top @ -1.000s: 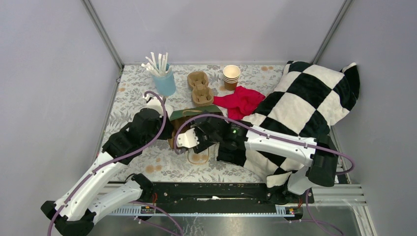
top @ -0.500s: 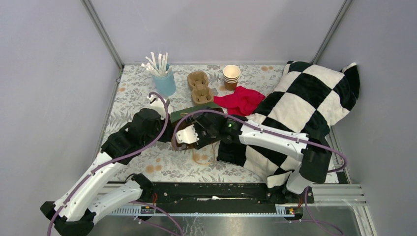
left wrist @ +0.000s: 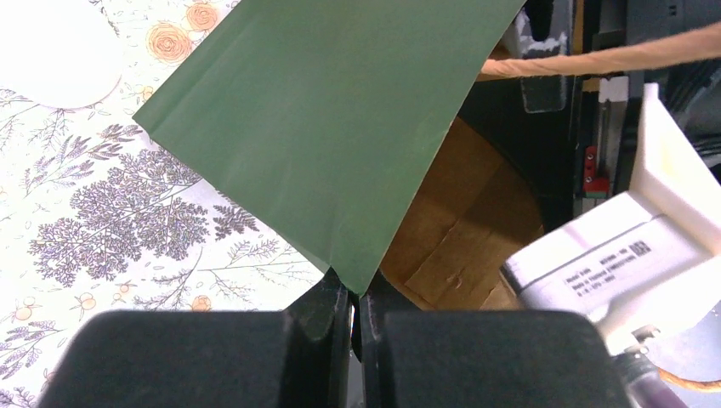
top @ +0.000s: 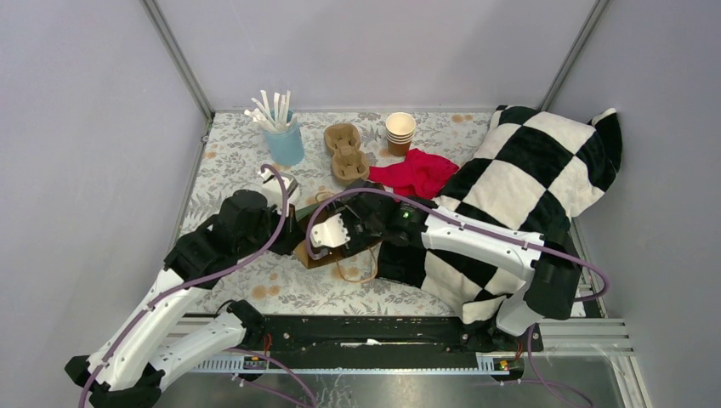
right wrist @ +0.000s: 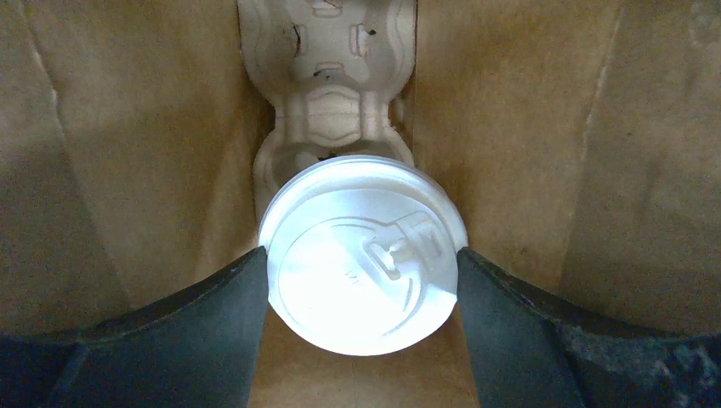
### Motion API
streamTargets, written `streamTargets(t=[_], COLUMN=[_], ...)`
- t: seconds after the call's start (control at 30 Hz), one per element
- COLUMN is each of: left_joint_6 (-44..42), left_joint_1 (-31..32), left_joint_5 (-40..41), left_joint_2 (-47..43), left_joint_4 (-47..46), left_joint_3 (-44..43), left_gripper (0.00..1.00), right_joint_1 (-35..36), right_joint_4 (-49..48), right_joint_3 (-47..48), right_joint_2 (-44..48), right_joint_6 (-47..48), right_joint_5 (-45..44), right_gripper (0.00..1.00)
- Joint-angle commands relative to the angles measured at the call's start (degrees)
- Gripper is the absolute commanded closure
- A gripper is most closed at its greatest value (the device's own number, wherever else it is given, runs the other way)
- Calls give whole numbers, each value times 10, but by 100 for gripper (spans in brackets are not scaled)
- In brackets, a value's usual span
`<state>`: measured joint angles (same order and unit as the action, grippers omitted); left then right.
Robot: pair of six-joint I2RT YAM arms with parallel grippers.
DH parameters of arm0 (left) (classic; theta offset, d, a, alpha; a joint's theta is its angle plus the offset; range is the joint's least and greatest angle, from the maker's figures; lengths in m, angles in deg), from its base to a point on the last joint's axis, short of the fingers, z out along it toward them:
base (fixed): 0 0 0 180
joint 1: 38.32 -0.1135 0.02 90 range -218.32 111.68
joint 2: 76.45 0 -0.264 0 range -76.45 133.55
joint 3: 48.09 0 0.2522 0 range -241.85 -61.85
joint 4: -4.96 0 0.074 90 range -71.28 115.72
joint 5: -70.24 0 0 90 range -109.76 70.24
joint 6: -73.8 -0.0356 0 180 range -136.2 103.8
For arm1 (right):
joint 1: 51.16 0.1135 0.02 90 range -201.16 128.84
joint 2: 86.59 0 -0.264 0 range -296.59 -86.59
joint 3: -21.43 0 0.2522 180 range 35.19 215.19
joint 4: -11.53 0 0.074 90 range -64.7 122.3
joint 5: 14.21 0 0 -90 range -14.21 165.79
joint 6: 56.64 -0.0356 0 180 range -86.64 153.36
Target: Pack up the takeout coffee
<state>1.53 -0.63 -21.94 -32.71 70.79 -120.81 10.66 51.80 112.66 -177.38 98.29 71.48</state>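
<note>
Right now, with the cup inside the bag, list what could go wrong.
1. The left gripper pinches only an edge of the green bag; a slip could let the mouth collapse on the right gripper.
2. The takeout coffee hides part of the carrier, so it could miss a pocket and tip.

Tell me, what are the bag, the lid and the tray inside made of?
The bag looks like paper: matte green outside, brown kraft inside, sharp creases. The lid seems plastic: glossy white, moulded sip spout. The tray is probably moulded pulp: rough beige, pressed shapes.
</note>
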Motion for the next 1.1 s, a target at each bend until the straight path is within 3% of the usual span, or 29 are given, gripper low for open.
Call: streamTargets(t=[0.0, 0.4, 0.7, 1.07], left_joint_6=[-11, -11, -4, -4], left_joint_1=[2, 2, 2, 2], left_joint_5=[-17, -29, -21, -21], left_joint_2=[-13, -17, -8, -1], left_joint_4=[0, 0, -3, 0], left_joint_3=[-9, 0, -6, -7], left_gripper=[94, 94, 94, 94], right_joint_1=[-10, -36, -36, -51], right_joint_4=[-20, -78, -46, -64], right_joint_3=[-15, -47, -37, -49], right_joint_2=[10, -8, -20, -23], right_joint_6=[16, 33, 12, -67], right_joint_5=[14, 50, 95, 108], right_gripper=[43, 45, 47, 49])
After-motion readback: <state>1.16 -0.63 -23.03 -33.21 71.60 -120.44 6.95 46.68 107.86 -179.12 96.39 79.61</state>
